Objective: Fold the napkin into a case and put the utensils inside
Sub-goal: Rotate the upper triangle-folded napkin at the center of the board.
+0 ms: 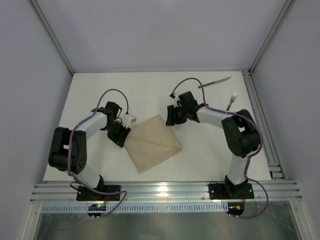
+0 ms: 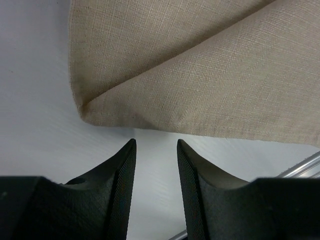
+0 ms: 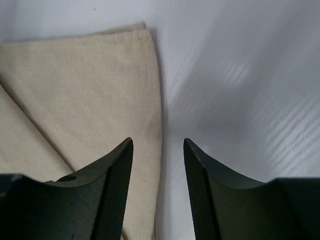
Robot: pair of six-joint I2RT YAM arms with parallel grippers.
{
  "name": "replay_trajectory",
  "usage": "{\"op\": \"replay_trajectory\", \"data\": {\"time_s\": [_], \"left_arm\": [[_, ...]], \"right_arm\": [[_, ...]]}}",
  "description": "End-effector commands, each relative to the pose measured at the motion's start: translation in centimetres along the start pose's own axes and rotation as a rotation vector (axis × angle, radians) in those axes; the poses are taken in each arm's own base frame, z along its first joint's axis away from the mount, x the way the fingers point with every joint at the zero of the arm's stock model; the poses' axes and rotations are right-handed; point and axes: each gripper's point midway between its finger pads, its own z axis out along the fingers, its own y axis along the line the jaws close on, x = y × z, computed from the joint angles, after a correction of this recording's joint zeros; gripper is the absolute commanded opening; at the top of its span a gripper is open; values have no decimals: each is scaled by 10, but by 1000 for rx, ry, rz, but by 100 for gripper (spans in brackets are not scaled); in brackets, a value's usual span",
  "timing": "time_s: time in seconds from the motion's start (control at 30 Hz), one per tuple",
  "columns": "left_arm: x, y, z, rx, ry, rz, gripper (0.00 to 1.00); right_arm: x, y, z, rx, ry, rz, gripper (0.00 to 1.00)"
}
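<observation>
Both the left jaws and right jaws stand parted and empty at neighbouring corners of the folded napkin lying on the desk, so a pinch catching only its top layer would likely drag the fold open, well apart from the knife and fork.

The napkin was seen in plain beige-tan, finely woven; the table was shown white; silver ends and dark green handles were borne by the knife and fork.
</observation>
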Motion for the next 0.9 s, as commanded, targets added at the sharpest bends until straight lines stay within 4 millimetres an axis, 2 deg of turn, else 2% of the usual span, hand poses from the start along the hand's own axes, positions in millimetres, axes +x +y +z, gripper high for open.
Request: {"op": "replay_trajectory", "data": {"time_s": [0.0,0.1,0.2,0.37,0.4,0.47,0.5,0.6,0.63,0.7,0.77,0.87], "left_arm": [[-7,9,14,-20,-16,5,40],[-9,15,23,-40,-14,0,39],[-12,25,33,-67,-2,-24,36],[-34,46,44,-130,-28,-53,29],[-44,53,42,-151,-46,-50,27],[-54,63,47,-176,-57,-52,25],[-67,69,43,-197,-80,-46,24],[-87,79,46,-207,-111,-45,23],[-102,85,41,-219,-142,-38,23],[-114,91,41,-229,-160,-34,23],[-138,101,30,-260,-210,-15,24],[-151,106,12,-289,-238,6,24]], "right_arm": [[-24,3,19,-23,-28,32,49],[-16,-3,33,-13,5,69,47],[-15,-3,37,-22,3,84,42],[-18,-9,32,13,-29,131,34],[-16,-11,30,15,-41,141,34],[-23,-12,21,8,-77,173,34],[-23,-14,19,7,-89,181,34],[-30,-11,4,10,-127,173,35],[-33,-11,0,11,-135,162,36],[-36,-9,-12,23,-147,138,38],[-39,-8,-22,38,-161,116,39],[-39,-5,-43,55,-183,64,39]]}}
